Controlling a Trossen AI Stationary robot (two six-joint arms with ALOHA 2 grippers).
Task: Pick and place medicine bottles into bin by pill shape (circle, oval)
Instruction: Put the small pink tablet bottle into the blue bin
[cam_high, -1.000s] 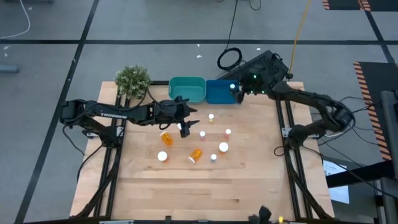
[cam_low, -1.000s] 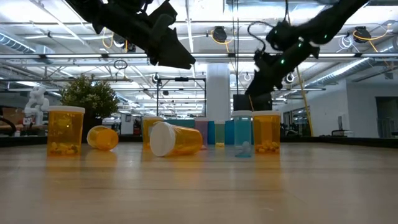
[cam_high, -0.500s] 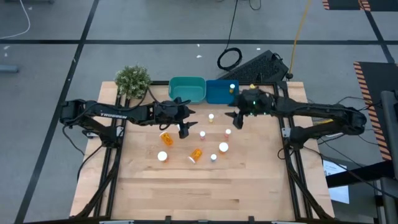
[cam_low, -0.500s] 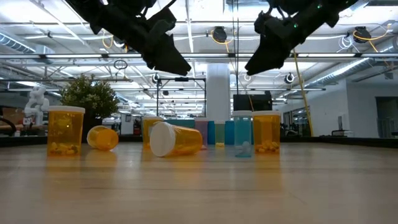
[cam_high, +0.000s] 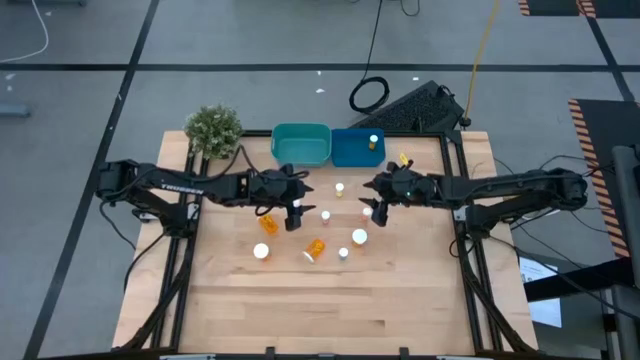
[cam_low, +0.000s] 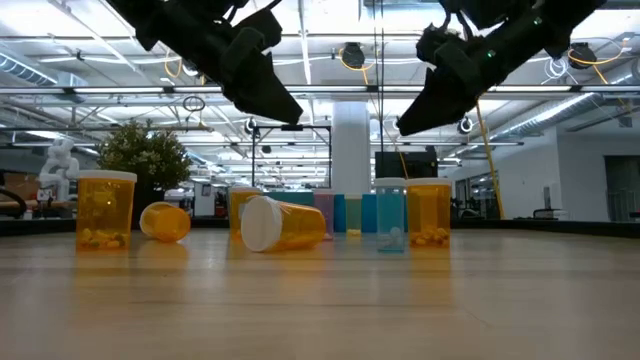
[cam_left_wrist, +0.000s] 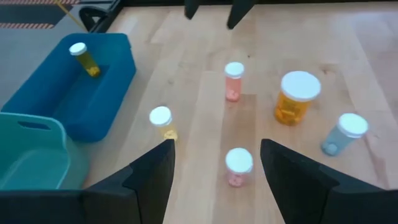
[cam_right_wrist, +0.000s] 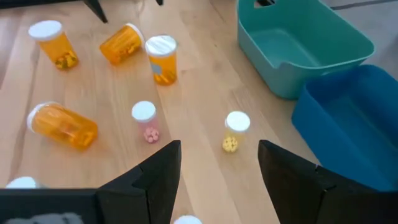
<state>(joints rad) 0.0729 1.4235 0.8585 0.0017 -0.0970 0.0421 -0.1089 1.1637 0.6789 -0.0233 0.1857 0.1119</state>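
Bottle (cam_low: 280, 223) lies sideways, cap seemingly toward camera.

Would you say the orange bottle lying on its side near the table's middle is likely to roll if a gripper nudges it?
Probably yes: the bottle lying on its side is a smooth cylinder resting on flat wood, so a sideways nudge should roll it. It looks mostly empty, so likely light. Its round plastic wall may slip in the fingers.

The left arm (cam_high: 170, 185) carries white lettering too small to read.
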